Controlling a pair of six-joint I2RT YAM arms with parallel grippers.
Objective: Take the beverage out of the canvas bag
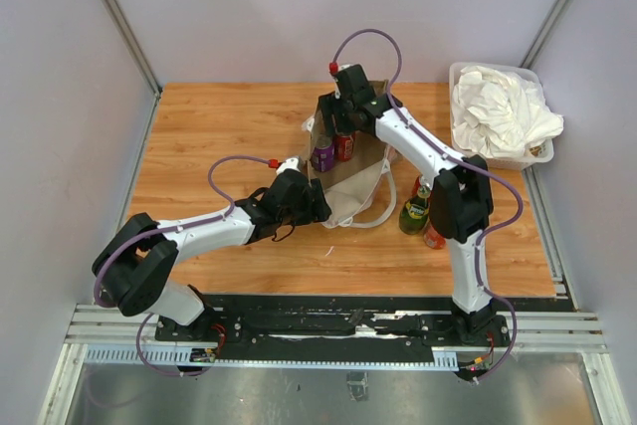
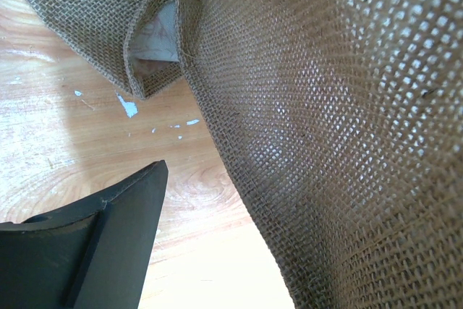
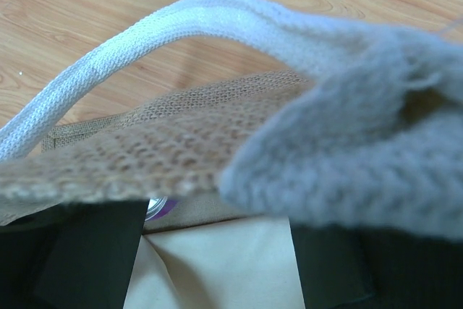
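The tan canvas bag (image 1: 360,184) stands at the table's middle with its mouth held wide. A purple can (image 1: 322,155) and a red can (image 1: 344,145) stand inside it at the far end. My right gripper (image 1: 338,124) hangs over the bag's far rim above the cans. In the right wrist view it (image 3: 217,251) is open, with the bag's rim (image 3: 166,142) and white rope handle (image 3: 217,19) across it and the purple can's top (image 3: 156,208) just showing. My left gripper (image 1: 317,204) is at the bag's near left corner. One finger (image 2: 79,251) shows, apart from the burlap wall (image 2: 325,142); the other is hidden.
A green bottle (image 1: 414,214) and two red cans (image 1: 418,186) stand right of the bag by the right arm. A clear bin of white cloth (image 1: 498,114) sits at the back right. Grey walls close the table in.
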